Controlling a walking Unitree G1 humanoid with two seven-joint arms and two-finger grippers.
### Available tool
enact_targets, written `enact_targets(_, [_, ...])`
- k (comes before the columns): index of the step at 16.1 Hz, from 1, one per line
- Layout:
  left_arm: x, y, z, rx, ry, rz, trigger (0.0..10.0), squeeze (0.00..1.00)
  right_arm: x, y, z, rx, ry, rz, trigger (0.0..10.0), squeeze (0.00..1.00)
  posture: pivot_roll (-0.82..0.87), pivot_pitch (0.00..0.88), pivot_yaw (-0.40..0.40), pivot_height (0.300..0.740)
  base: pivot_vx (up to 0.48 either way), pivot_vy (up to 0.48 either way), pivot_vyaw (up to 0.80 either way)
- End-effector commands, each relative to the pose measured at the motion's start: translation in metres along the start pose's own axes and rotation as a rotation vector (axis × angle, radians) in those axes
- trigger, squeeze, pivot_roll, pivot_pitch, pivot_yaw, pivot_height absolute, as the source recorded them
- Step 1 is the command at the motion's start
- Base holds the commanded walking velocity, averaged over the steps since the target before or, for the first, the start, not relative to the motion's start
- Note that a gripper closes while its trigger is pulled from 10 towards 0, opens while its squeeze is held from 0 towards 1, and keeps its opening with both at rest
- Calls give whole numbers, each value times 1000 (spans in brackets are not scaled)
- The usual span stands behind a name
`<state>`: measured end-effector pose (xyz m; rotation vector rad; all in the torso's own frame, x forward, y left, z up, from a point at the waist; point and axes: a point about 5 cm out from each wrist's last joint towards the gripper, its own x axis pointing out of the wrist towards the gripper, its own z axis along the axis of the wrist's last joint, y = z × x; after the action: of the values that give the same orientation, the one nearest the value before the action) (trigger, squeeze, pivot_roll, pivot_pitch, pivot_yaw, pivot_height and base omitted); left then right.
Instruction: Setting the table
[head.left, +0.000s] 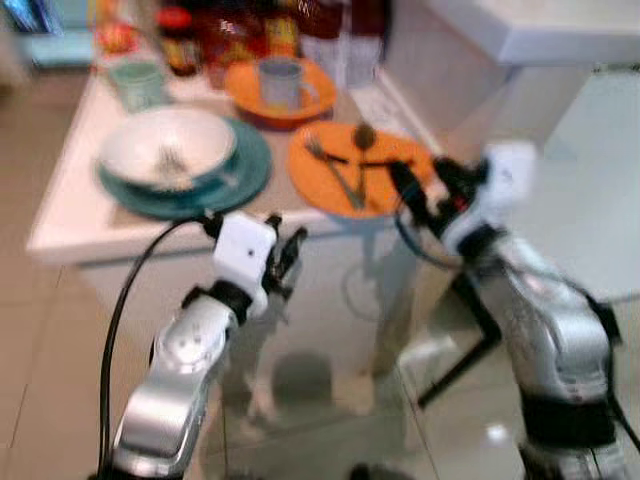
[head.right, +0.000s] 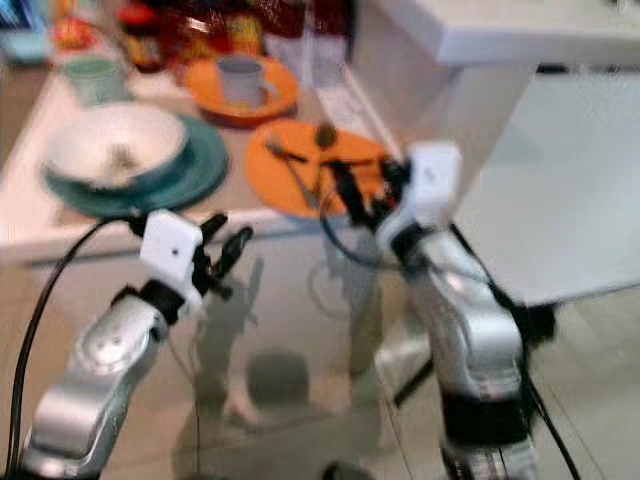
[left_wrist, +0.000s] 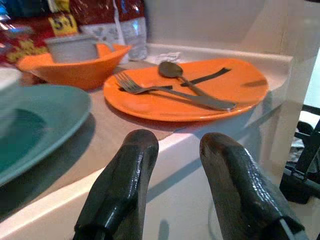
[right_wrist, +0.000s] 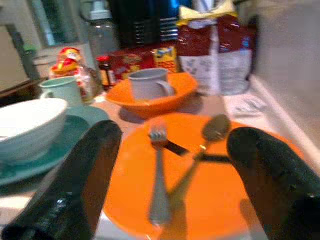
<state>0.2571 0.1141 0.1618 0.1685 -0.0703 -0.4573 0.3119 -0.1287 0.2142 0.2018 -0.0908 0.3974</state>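
An orange plate (head.left: 385, 150) lies at the white table's (head.left: 60, 235) front right corner. On it rest a fork (left_wrist: 150, 89), a spoon (left_wrist: 172, 70) and a dark flat piece (left_wrist: 206, 77). My right gripper (head.left: 422, 180) hovers open just above the plate's near edge, its fingers (right_wrist: 75, 185) spread wide on either side of the cutlery. My left gripper (head.left: 287, 240) is open with nothing in it, just in front of the table edge. It points at the plate, fingers (left_wrist: 120, 190) a little apart.
A white bowl (head.left: 165, 145) sits on a teal plate (head.left: 245, 170) at the left. Behind are an orange bowl (head.left: 240, 90) holding a grey mug (head.left: 280, 80), a green mug (head.left: 138, 82), jars and packets. A white counter (head.left: 540, 30) rises on the right.
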Motion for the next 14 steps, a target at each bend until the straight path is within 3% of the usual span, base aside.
enact_targets(1, [0, -6, 4, 19, -13, -30, 10000, 0, 1, -10, -4, 11, 41, -52, 10000, 1000, 35, 38, -56, 740, 0, 0, 0])
enact_targets(2, [2, -5, 4, 46, -5, -26, 10000, 0, 17, -15, -2, 26, 73, -70, 10000, 1000, 40, 37, -62, 740, 0, 0, 0])
enact_targets(3, [3, -5, 4, 48, -2, -20, 10000, 0, 22, -18, -2, 22, 91, -79, 10000, 1000, 43, 40, -65, 740, 0, 0, 0])
enact_targets(4, [3, -1, 5, 57, 6, -3, 10000, 0, 42, -33, -2, -66, 157, -193, 10000, 1000, 47, 47, -62, 740, 0, 0, 0])
enact_targets(6, [3, 1, 6, 66, 9, -8, 10000, 0, 60, -44, -3, -112, 233, -283, 10000, 1000, 54, 56, -54, 740, 0, 0, 0])
enact_targets(7, [3, 0, 8, 81, 9, -27, 10000, 0, 76, -46, 0, -50, 263, -274, 10000, 0, 63, 69, -48, 740, 0, 0, 0])
enact_targets(10, [2, -2, 17, 114, 4, -78, 10000, 0, 96, -41, 5, 50, 307, -255, 10000, 0, 85, 96, -58, 740, 0, 0, 0])
enact_targets(14, [-5, -4, 33, 147, -7, -123, 10000, 0, 107, -28, 5, 108, 332, -210, 10000, 0, 113, 132, -69, 740, 0, 0, 0])
